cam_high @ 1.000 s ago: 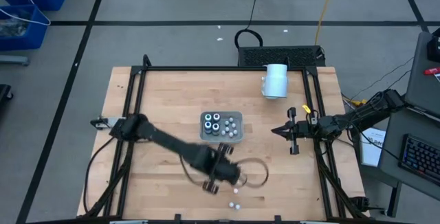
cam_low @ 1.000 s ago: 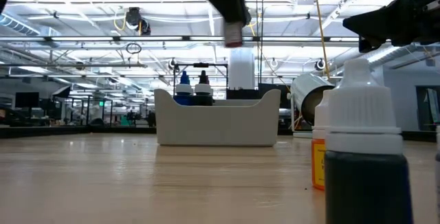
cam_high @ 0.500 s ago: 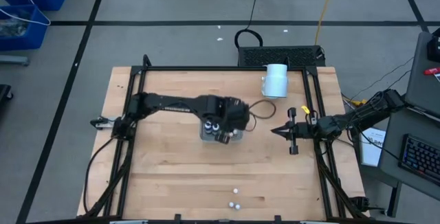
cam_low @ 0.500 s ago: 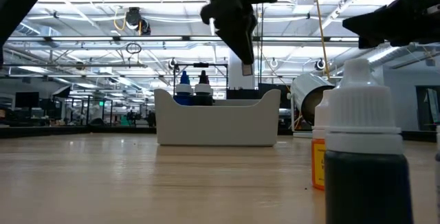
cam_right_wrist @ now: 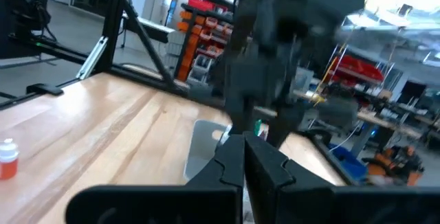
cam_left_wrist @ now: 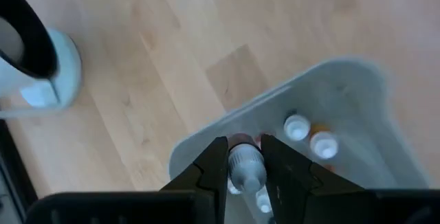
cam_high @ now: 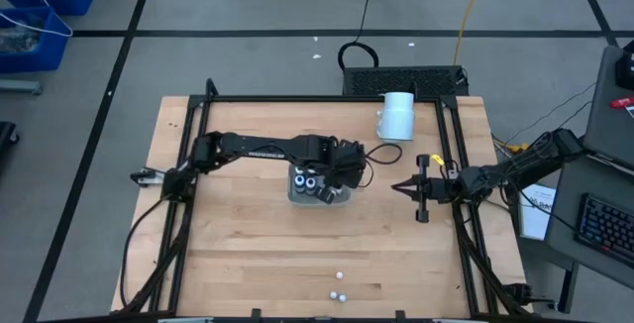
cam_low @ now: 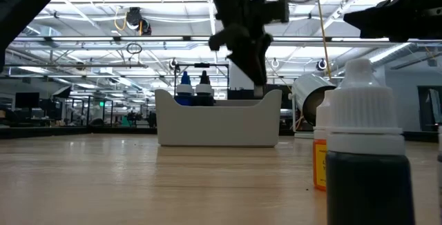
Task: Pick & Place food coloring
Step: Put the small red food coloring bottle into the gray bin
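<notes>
- My left gripper (cam_left_wrist: 244, 165) hangs over the pale tray (cam_high: 294, 198) near the middle of the table (cam_high: 238, 254), its two fingers (cam_left_wrist: 210, 169) closed on a small bottle (cam_left_wrist: 246, 168) with a whitish cap, held between them cap-up toward my wrist camera.
- I judge this to be the placing step: the bottle is carried, it is above the tray's open top, and it has not been let go.
- In the tray I already see other bottles: two white-capped ones (cam_left_wrist: 297, 127) just beyond my fingers, and from table height two dark ones with blue tops (cam_low: 185, 90) standing at the tray's far left end.
- From table height my gripper sits just above the tray's rim at its right end, so the bottle looks close to going in; I cannot tell whether its base is touching anything yet.
- Next move, as I read it: lower a little into a free spot beside the standing bottles, then part the fingers and lift straight up, so that I do not knock over the neighbours.
- More of the set waits outside the tray: three small whitish pieces (cam_high: 339, 275) lie near the front edge of the table, well apart from the tray, and a large white-capped dark bottle (cam_low: 364, 149) stands right before the low camera.
- My right gripper (cam_high: 400, 188) rests at the right side of the table, fingers shut on nothing, pointing toward the tray.
- A white cylinder (cam_high: 397, 116) lies at the back of the table, clear of my path.
</notes>
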Controlling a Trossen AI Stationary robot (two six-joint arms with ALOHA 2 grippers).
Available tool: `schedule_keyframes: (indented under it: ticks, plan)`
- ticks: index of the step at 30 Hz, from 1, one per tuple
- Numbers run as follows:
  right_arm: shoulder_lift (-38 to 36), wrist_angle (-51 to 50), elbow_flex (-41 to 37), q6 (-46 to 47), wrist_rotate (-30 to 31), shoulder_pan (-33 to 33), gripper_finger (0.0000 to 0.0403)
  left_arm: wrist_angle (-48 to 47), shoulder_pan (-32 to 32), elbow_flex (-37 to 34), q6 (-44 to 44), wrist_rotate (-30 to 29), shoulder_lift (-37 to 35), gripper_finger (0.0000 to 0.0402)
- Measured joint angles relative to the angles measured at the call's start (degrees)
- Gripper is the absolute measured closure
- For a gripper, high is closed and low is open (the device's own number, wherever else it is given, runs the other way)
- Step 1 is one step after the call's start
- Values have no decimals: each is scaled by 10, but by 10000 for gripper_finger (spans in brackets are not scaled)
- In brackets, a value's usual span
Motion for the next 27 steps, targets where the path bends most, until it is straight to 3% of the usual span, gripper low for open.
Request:
schedule_keyframes:
  ticks: [27]
  plan:
    - [0,16,0,-32,-2,0,403,18,34,-1,12,26,37,321]
